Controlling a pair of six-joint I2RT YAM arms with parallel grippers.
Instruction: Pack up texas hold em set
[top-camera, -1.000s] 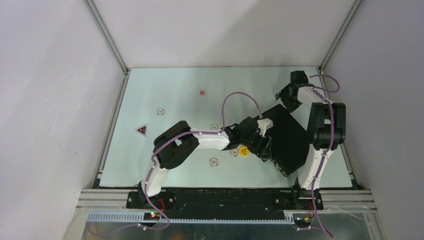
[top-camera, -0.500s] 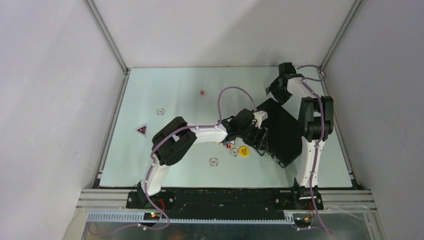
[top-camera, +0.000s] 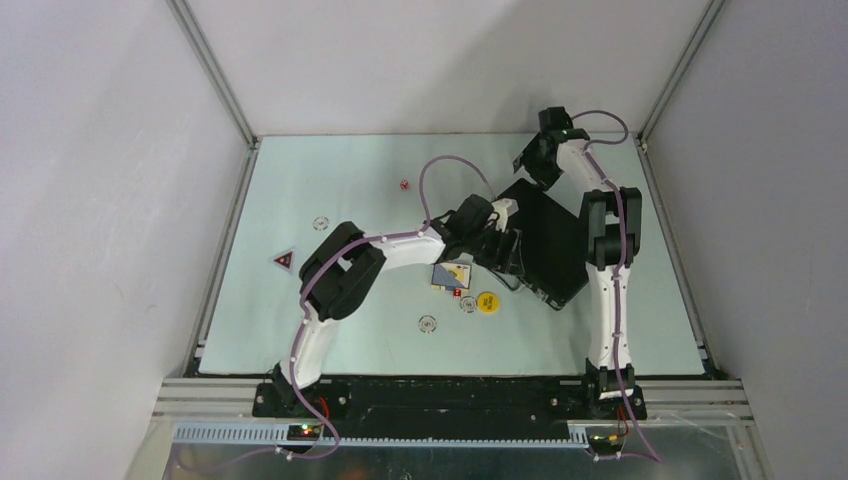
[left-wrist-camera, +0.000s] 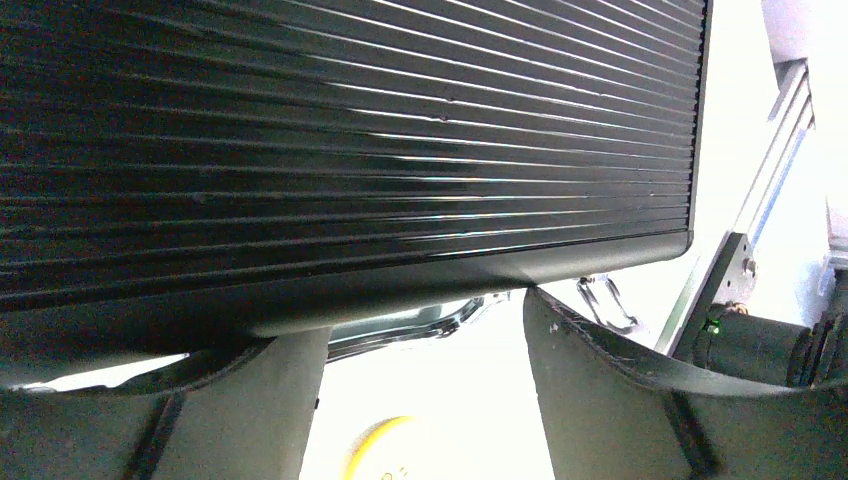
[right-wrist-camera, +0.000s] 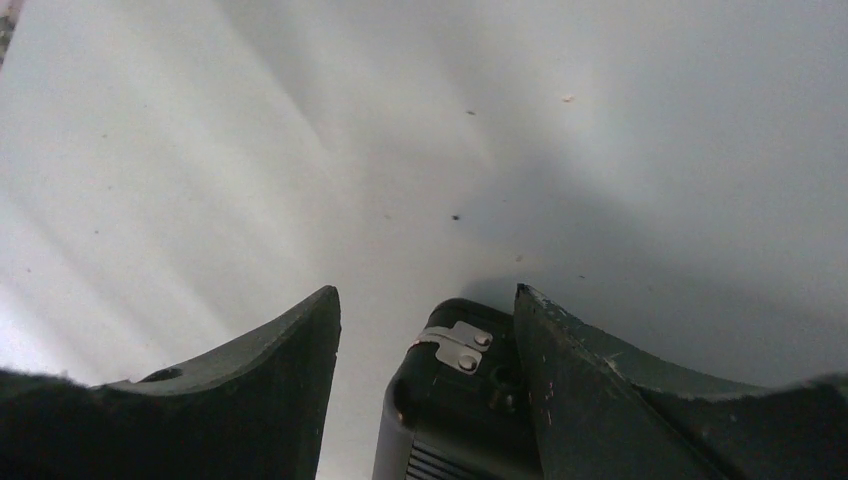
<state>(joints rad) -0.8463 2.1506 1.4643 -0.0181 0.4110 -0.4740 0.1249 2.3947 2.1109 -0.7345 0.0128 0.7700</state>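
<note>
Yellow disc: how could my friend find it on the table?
On the table, find the big black case. Look just left of its near corner. The yellow disc is the only bright yellow round thing there; the chip beside it is pale.

Pale table (right-wrist-camera: 300, 150), a few dark specks. The right gripper (right-wrist-camera: 425, 295) has its jaws apart. A corner of the black briefcase (right-wrist-camera: 440, 425) sits between them, close against the right-hand one, with a gap on the other side. There is a silver bracket (right-wrist-camera: 455, 346) on the corner.

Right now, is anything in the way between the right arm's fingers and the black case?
Nothing visible is. The corner of the briefcase sits right between the open right fingers, with only bare table beyond it.
</note>
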